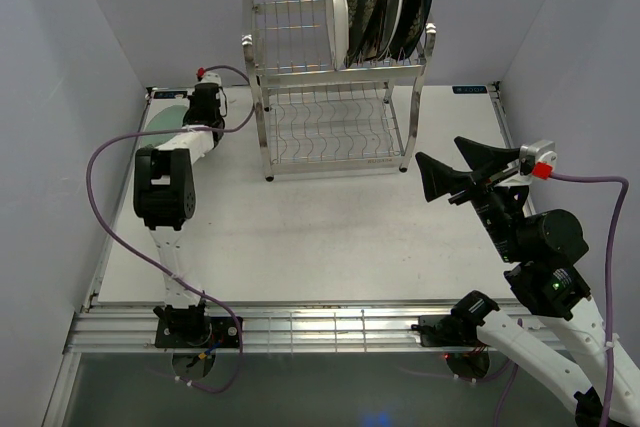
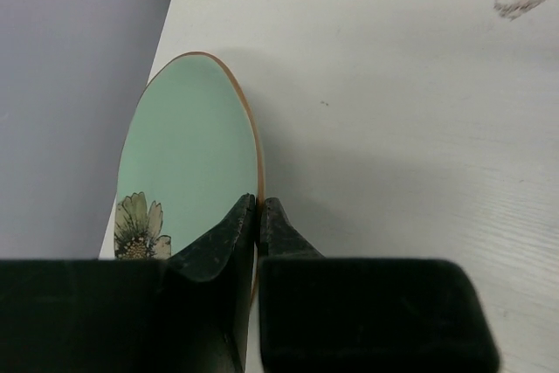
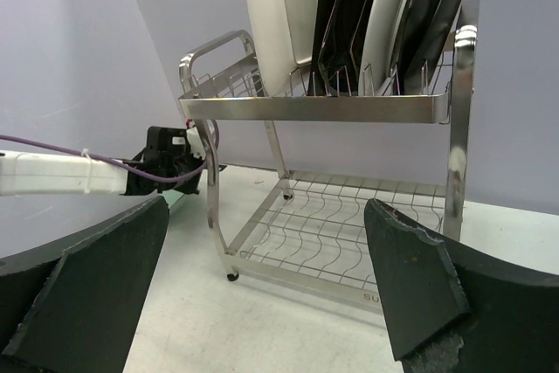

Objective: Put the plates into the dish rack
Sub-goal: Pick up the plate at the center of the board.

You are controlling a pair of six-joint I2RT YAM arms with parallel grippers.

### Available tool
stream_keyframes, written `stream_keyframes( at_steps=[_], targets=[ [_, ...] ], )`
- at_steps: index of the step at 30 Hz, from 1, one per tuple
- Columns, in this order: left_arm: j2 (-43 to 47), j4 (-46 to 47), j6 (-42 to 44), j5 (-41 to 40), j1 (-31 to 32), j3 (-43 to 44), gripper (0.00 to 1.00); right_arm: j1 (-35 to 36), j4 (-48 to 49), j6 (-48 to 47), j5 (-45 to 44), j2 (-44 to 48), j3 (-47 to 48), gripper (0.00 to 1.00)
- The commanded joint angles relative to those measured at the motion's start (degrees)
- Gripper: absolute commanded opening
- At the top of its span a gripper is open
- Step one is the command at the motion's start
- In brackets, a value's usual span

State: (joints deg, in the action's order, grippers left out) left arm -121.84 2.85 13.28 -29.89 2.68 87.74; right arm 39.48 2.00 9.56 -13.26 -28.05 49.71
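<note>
Our left fingers [image 2: 223,242] pinch only the rim of the pale green plate [image 2: 188,146]; lifted, it could swivel and slip onto the surface [image 2: 393,128]. Our right fingers [image 3: 410,286] gape empty.

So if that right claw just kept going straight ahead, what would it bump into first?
Most likely the dish rack: the open right gripper faces its bare lower shelf. How far off it is, I can't tell.

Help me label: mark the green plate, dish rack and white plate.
green plate [image 2: 188,155]: left wrist view, its centre.
dish rack [image 3: 306,109]: right wrist view, upper front rail.
white plate [image 1: 336,12]: top view, its face.
</note>
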Motion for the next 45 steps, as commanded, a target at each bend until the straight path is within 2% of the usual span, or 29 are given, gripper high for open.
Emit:
stream_keyframes(
  at_steps=[1,7,16,17,18,22,28,41,43,45],
  targets=[
    [-1.11,5.32,3.60,-3.24,0.22,-1.35,0.00,0.07,2.75,0.55,0.34,0.90,0.65,0.98],
    [-4.45,5.50,2.72,-4.04,0.22,-2.66,0.00,0.07,2.83,0.63,0.77,1.07,0.65,0.98],
    [-7.53,5.50,5.88,-7.02,0.57,-1.88,0.00,0.07,2.75,0.63,0.60,1.42,0.56,0.98],
    [-7.79,5.50,6.14,-7.29,0.66,-1.88,0.02,0.07,2.75,0.63,0.86,1.42,0.56,0.98],
    [-7.97,5.50,6.93,-7.55,0.75,-1.79,0.14,0.07,2.75,0.63,0.95,1.51,0.56,0.98],
    [-8.41,5.67,8.43,-9.40,0.93,-1.96,0.40,0.07,2.75,0.63,1.04,1.60,0.56,0.98],
    [-8.15,5.76,8.17,-9.57,1.01,-2.58,0.55,0.07,2.75,0.72,1.30,1.95,0.56,0.98],
    [-9.29,9.54,11.24,-11.59,0.84,-5.13,0.45,0.07,2.83,0.98,1.74,2.13,0.56,0.98],
    [-9.38,10.06,11.95,-11.95,0.75,-5.39,0.34,0.07,2.83,0.98,1.83,2.21,0.47,0.98],
    [-9.38,10.15,11.60,-12.03,0.49,-5.57,0.31,0.07,2.83,0.98,1.83,2.21,0.47,0.98]
  ],
)
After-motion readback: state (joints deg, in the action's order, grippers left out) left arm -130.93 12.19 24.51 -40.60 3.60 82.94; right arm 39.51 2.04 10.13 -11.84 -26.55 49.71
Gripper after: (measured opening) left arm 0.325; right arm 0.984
